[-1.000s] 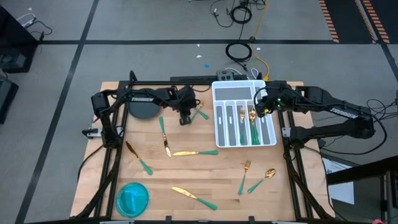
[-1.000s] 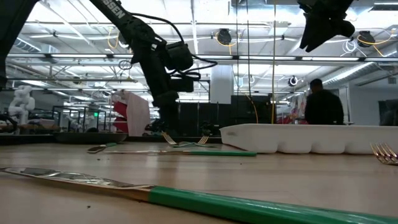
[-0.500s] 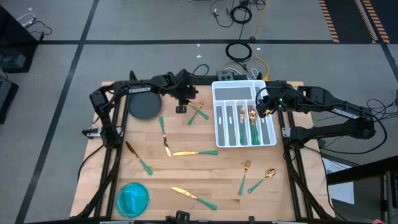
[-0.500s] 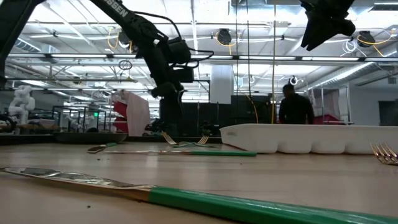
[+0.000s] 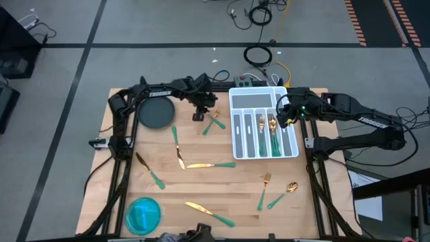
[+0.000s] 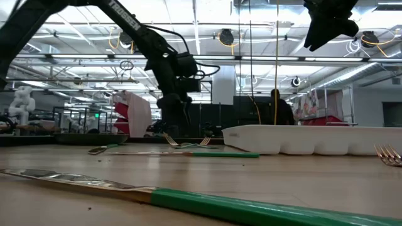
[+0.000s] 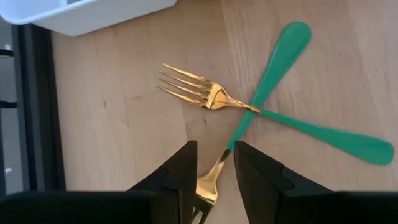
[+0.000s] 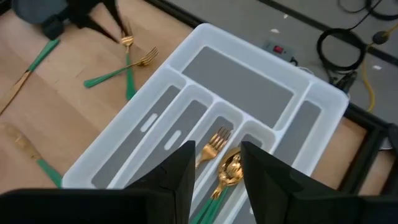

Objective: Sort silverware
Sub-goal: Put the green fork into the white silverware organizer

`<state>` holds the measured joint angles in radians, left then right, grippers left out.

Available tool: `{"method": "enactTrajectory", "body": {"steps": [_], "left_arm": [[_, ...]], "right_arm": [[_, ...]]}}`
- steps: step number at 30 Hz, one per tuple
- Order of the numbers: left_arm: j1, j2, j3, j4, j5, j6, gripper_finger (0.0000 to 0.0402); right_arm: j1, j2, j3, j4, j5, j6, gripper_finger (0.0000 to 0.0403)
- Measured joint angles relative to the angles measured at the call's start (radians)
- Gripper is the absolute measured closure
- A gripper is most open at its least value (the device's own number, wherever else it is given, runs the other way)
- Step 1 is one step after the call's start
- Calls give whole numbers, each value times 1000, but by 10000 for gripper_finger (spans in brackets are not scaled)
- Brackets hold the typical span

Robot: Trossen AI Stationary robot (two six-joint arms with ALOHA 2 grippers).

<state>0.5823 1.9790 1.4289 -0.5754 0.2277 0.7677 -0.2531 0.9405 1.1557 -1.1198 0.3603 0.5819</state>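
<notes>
Two silverware forks [image 7: 261,112] with gold heads and green handles lie crossed on the wooden table, just left of the white slotted tray [image 5: 264,101]. My left gripper [image 7: 214,146] is open and slants down over them [image 5: 199,115]. The gold head of one fork [image 7: 208,186] shows between its fingers; I see no touch. My right gripper [image 8: 217,149] is open and holds nothing. It hangs high over the tray's right side [image 5: 282,114]. In the tray lie a fork and spoon [image 8: 221,162] with green handles.
More silverware lies loose: pieces at mid-left [image 5: 178,151], a knife [image 5: 209,165], one piece near the left edge [image 5: 149,169], a knife at the front [image 5: 209,214], a fork [image 5: 264,188] and spoon [image 5: 284,193] at front right. A dark plate [image 5: 156,113] sits far left, a blue bowl [image 5: 143,214] near left.
My left gripper has moved toward the table's far edge and rolled about its wrist, staying open over the crossed forks. My right gripper has kept still. A person beyond the table has walked leftward in the low view.
</notes>
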Motion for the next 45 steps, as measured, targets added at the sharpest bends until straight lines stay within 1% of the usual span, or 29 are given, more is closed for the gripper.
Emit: {"method": "enactTrajectory", "body": {"steps": [6, 9, 15, 21, 23, 25, 32, 35, 40, 43, 45], "left_arm": [[0, 95, 114, -155, 9, 83, 288], [0, 117, 133, -206, 11, 122, 288], [0, 156, 133, -196, 12, 180, 288], [0, 185, 135, -132, 11, 208, 289], [0, 181, 135, -132, 6, 241, 297], [0, 183, 134, -135, 3, 267, 313], [2, 183, 133, -112, -23, 288, 386], [2, 181, 134, -132, -36, 288, 391], [-10, 175, 136, -246, -88, 286, 391], [-11, 162, 133, -325, -126, 286, 392], [-10, 152, 132, -339, -167, 286, 393]], "right_arm": [[0, 0, 0, 0, -26, 0, 283], [0, 0, 0, 0, -26, 0, 283], [0, 0, 0, 0, -26, 0, 283], [0, 0, 0, 1, -29, 13, 283], [0, 0, 0, 2, -43, 25, 283], [0, 0, 0, 6, -52, 27, 283], [0, 0, 0, 28, -62, 34, 283], [0, 0, 0, 38, -79, 34, 283], [0, 0, 0, 40, -79, 35, 283], [0, 0, 0, 52, -79, 35, 283], [0, 0, 0, 58, -79, 35, 283]]}}
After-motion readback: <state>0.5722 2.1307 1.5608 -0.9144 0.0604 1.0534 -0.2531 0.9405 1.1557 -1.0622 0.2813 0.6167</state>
